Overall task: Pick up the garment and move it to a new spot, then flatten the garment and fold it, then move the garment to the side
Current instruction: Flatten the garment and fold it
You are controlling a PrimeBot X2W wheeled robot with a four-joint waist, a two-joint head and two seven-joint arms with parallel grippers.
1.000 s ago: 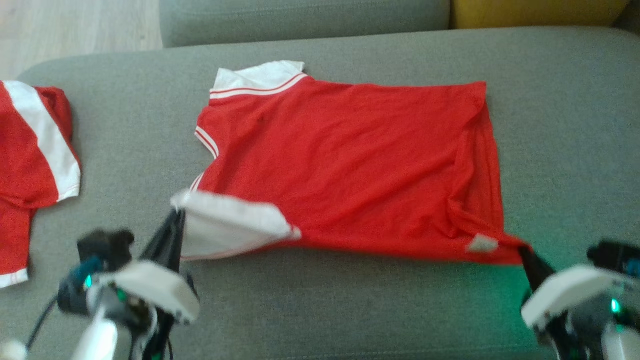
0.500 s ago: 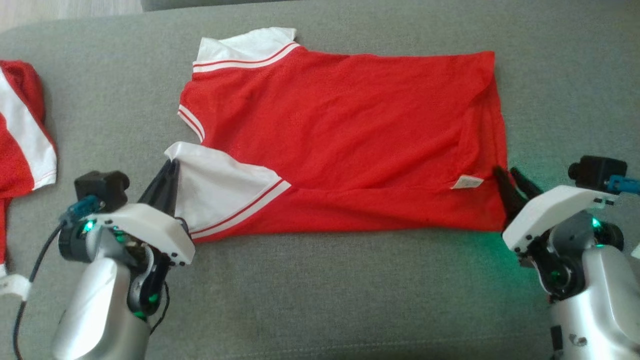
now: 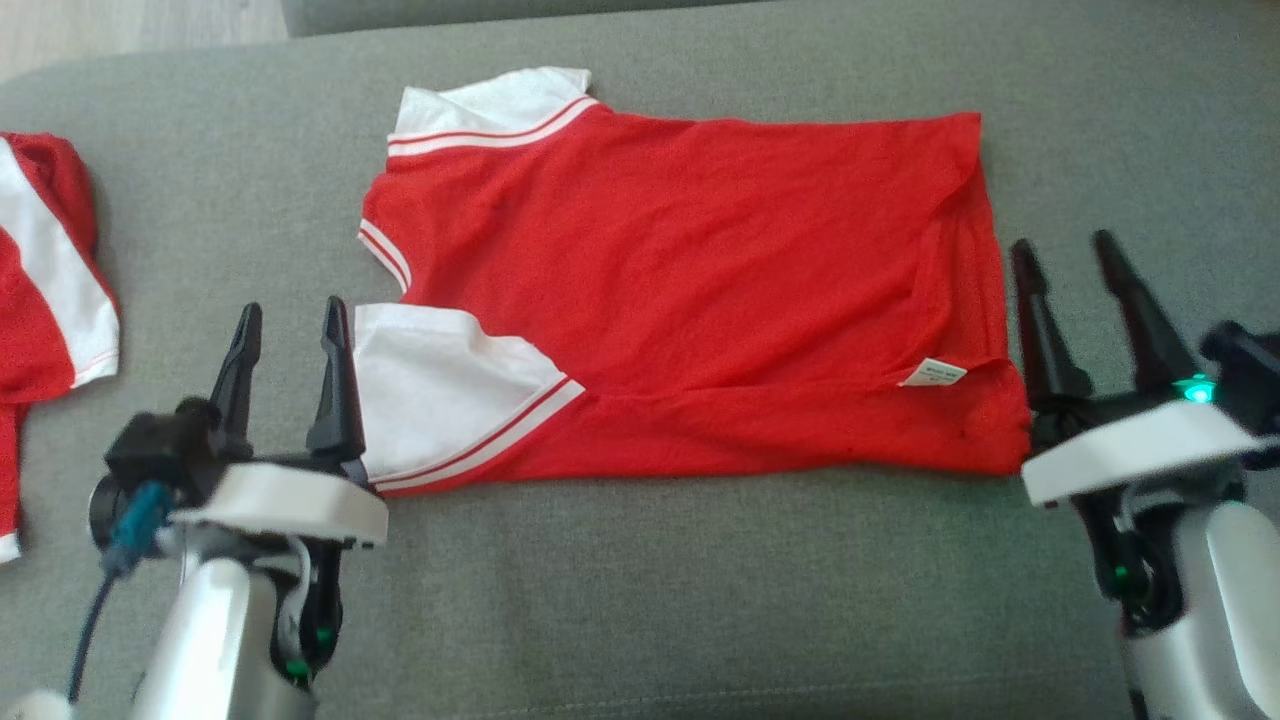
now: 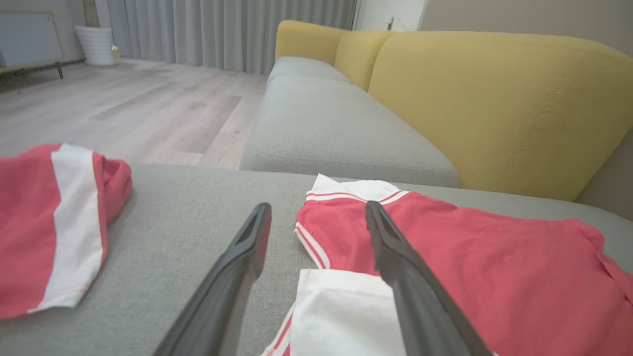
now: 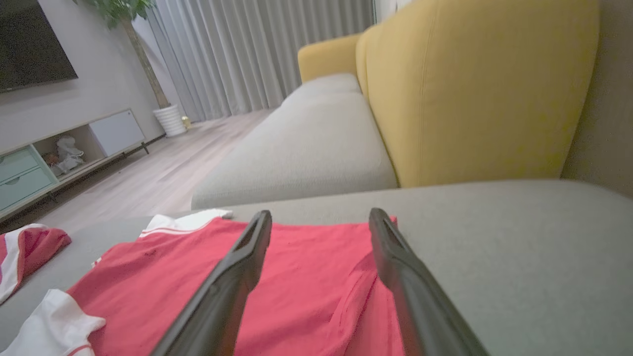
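**Head view:** The red shirt (image 3: 690, 290) is seen spread across the grey cushion (image 3: 700, 600), collar end toward the left. Its near edge is turned up over the body, so that a white sleeve (image 3: 440, 390) and a small label (image 3: 932, 373) are laid on top. The left gripper (image 3: 291, 308) is held just beside the sleeve and the right gripper (image 3: 1062, 243) just beside the hem. Both sets of fingers are spread wide and nothing is gripped. A few seconds earlier the sleeve edge was pinched by the left fingers and the hem corner by the right; both have since been let go. A second red-and-white garment (image 3: 40, 290) is left well apart at the far left.

**Left wrist view:** The parted fingers are shown low over the cushion. The sleeve is seen beneath the right-hand one, though whether it is touched cannot be told.

**Right wrist view:** The shirt's hem end is framed between the parted fingers, with a yellow backrest (image 5: 470, 99) behind.

A first lengthwise fold is judged laid down and released. Further folding and the move to the side are judged not yet done.
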